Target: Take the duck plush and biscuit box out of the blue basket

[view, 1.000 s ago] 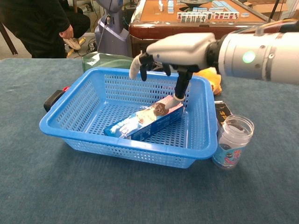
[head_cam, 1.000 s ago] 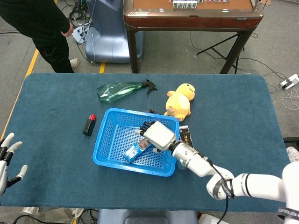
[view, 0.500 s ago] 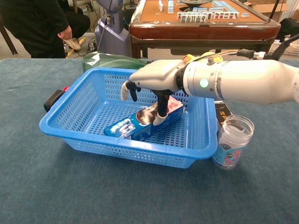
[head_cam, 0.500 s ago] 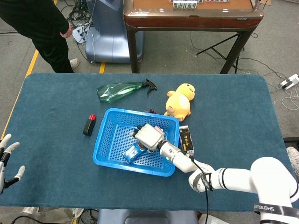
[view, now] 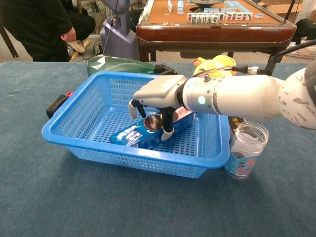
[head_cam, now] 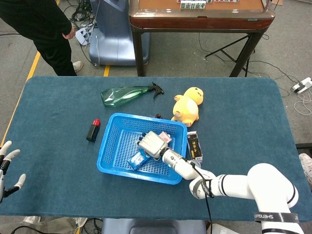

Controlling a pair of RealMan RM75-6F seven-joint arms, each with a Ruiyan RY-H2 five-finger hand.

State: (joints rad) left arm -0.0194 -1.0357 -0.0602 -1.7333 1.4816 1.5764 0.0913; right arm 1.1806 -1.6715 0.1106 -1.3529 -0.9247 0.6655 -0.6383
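Note:
The blue basket (head_cam: pixel 111 150) (view: pixel 74 144) stands in the middle of the table. Inside it the biscuit box (head_cam: pixel 137 159) (view: pixel 132 135) lies flat on the floor. My right hand (head_cam: pixel 152 144) (view: pixel 160 95) is lowered over the box with its fingers curled down on either side. The thumb touches the near face and the other fingers hang at the far side. The yellow duck plush (head_cam: pixel 187 106) (view: pixel 217 63) lies on the table outside the basket, behind its far right corner. My left hand (head_cam: pixel 7 168) hovers at the table's near left edge, fingers spread and holding nothing.
A green spray bottle (head_cam: pixel 126 94) (view: pixel 112 64) lies behind the basket. A black and red item (head_cam: pixel 92 130) (view: pixel 56 105) sits to its left. A glass jar (view: pixel 245 149) and a dark packet (head_cam: pixel 194 146) stand by the basket's right side. A person (head_cam: pixel 44 29) stands at back left.
My right hand has moved left along the biscuit box and sunk lower over it, its fingers curling down around the box. The box has not moved.

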